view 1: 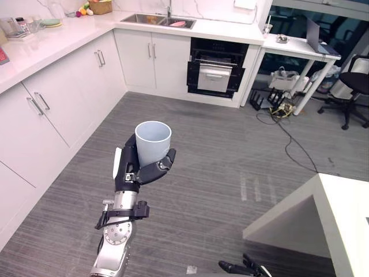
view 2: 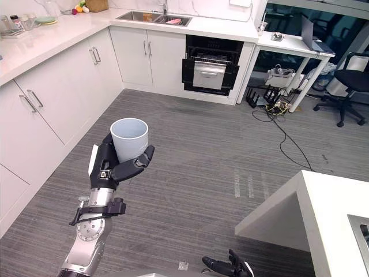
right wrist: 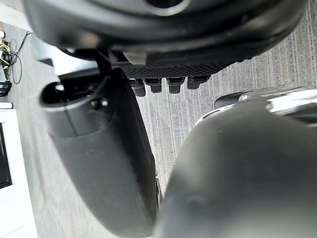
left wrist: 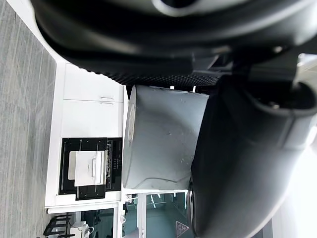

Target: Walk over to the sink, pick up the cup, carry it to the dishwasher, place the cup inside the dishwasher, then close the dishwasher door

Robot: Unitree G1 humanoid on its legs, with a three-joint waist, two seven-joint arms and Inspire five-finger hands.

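Note:
A pale grey cup (view 1: 153, 141) stands upright in my left hand (view 1: 130, 170), held out over the grey floor, mouth up and empty inside. In the left wrist view the thumb (left wrist: 237, 148) and fingers curl round the cup's (left wrist: 163, 139) wall. The dishwasher (view 1: 214, 69) is at the far wall under the counter, its dark opening open with a silver front showing in it. The sink (view 1: 158, 20) is set into the counter just left of it. My right hand (view 2: 225, 266) hangs low near the floor with relaxed fingers and holds nothing.
White cabinets (view 1: 52, 109) run along the left side and back wall. A white table corner (view 1: 323, 219) juts in at lower right. Past the dishwasher stand a desk (view 1: 300, 46), an office chair (view 1: 354, 83) and cables (view 1: 282, 109) on the floor.

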